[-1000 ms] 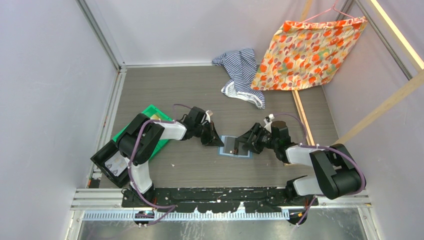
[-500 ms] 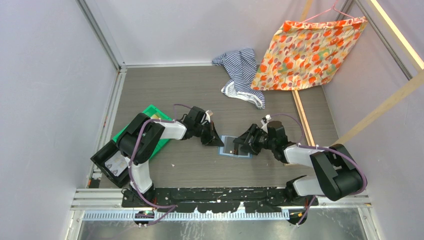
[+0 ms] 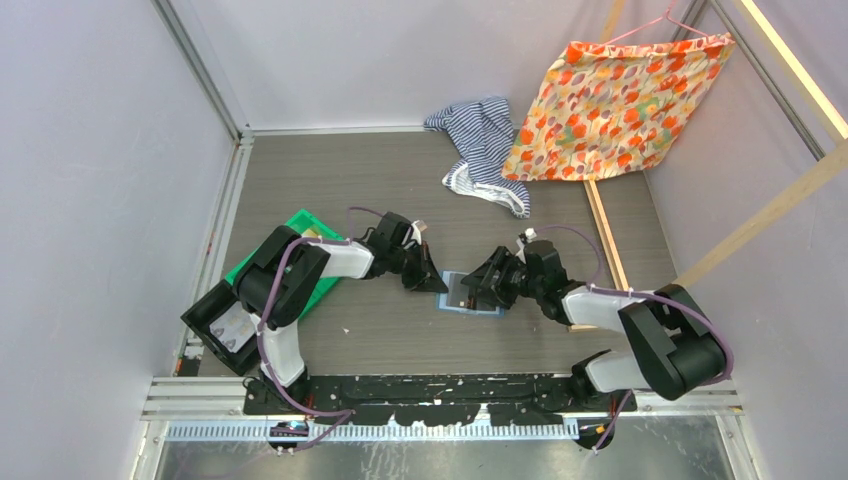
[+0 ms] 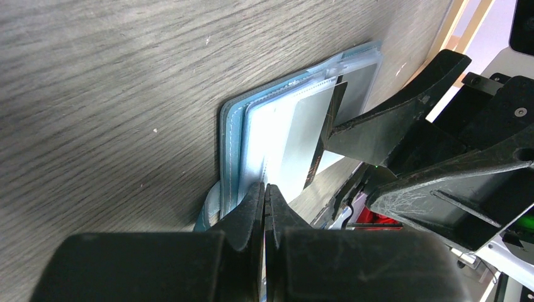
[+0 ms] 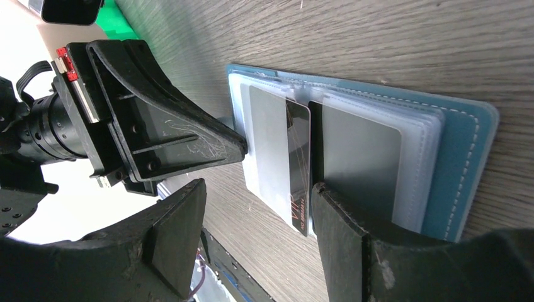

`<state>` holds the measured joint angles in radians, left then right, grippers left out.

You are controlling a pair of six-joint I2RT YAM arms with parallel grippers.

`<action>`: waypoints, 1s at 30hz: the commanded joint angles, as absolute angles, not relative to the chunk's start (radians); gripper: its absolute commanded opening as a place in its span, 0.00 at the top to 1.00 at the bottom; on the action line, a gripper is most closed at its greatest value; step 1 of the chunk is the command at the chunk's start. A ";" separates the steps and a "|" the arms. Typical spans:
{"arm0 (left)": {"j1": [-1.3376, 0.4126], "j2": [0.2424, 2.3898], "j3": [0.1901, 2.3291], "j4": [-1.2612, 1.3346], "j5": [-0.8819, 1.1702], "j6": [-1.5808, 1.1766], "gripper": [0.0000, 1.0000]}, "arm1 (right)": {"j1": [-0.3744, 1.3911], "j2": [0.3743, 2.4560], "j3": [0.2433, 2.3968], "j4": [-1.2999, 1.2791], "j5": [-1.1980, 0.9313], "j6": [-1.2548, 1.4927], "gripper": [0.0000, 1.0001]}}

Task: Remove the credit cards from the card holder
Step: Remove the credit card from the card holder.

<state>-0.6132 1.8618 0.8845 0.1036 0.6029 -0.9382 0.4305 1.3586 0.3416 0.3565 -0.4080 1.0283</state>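
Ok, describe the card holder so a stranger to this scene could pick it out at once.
Start at the middle of the grey wood-grain table, right of the green plastic bin. There the small slate-blue soft card holder lies opened flat. Unlike the crumpled blue-striped cloth farther back, it is a flat rectangle with clear sleeves showing dark credit cards.

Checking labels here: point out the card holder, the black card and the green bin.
card holder (image 5: 469,157), right wrist view, blue cover edge
black card (image 5: 298,165), right wrist view, its middle
green bin (image 3: 303,224), top view, far corner
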 commanded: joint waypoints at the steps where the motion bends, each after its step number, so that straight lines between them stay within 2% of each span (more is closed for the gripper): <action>1: -0.616 1.904 0.890 0.035 0.516 -0.899 1.00 | 0.436 1.429 0.306 0.263 -0.310 1.006 0.32; 18: -0.616 1.897 0.882 0.032 0.515 -0.894 1.00 | 0.435 1.461 0.247 0.427 -0.326 1.046 0.33; 19: -0.617 1.897 0.882 0.033 0.515 -0.894 0.99 | 0.435 1.461 0.245 0.431 -0.324 1.048 0.34; 24: -0.616 1.895 0.882 0.032 0.515 -0.892 1.00 | 0.431 1.481 0.241 0.442 -0.311 1.053 0.57; 30: -0.616 1.891 0.879 0.028 0.515 -0.893 0.99 | 0.418 1.535 0.231 0.504 -0.319 1.065 0.71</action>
